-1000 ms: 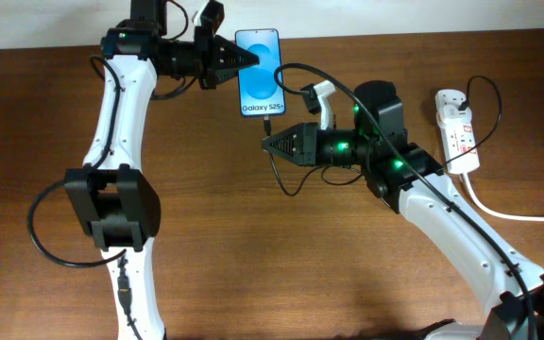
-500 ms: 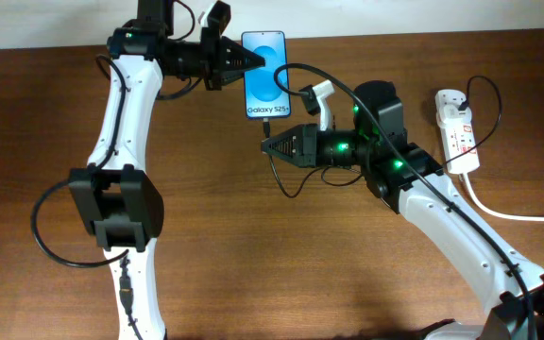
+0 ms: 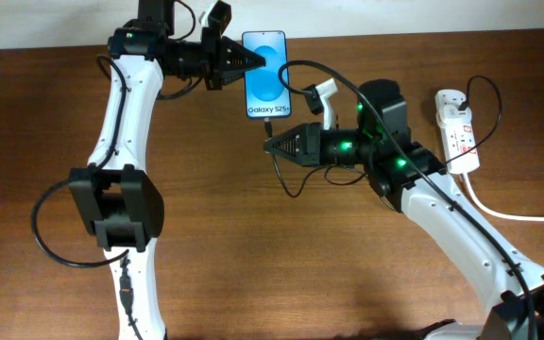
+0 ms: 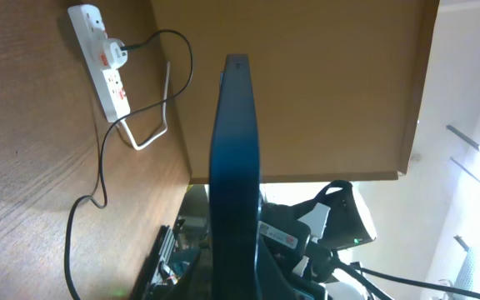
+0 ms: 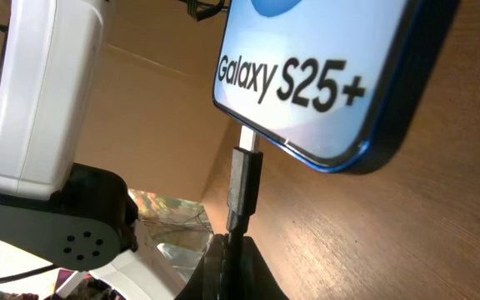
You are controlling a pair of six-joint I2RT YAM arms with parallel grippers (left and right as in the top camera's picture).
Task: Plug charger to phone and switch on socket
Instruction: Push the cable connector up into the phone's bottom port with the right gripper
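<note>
The phone [image 3: 265, 75] is held in the air near the table's far edge, blue screen up, reading "Galaxy S25+". My left gripper [image 3: 253, 60] is shut on the phone's left edge; in the left wrist view the phone [image 4: 233, 167] shows edge-on between the fingers. My right gripper [image 3: 270, 144] is shut on the charger [image 3: 268, 127] just below the phone. In the right wrist view the charger's connector tip [image 5: 244, 179] meets the phone's bottom port [image 5: 251, 137]. The thin black cable [image 3: 343, 85] runs to the socket [image 3: 457, 127] at the right.
The socket's thick white cord [image 3: 508, 212] trails off to the right edge. The left arm's base [image 3: 111, 203] stands at the left. The table's far edge [image 3: 395, 31] is just behind the phone.
The left gripper and phone shifted slightly right a second ago, then stayed still. The right gripper with the charger has edged slightly to the right.
</note>
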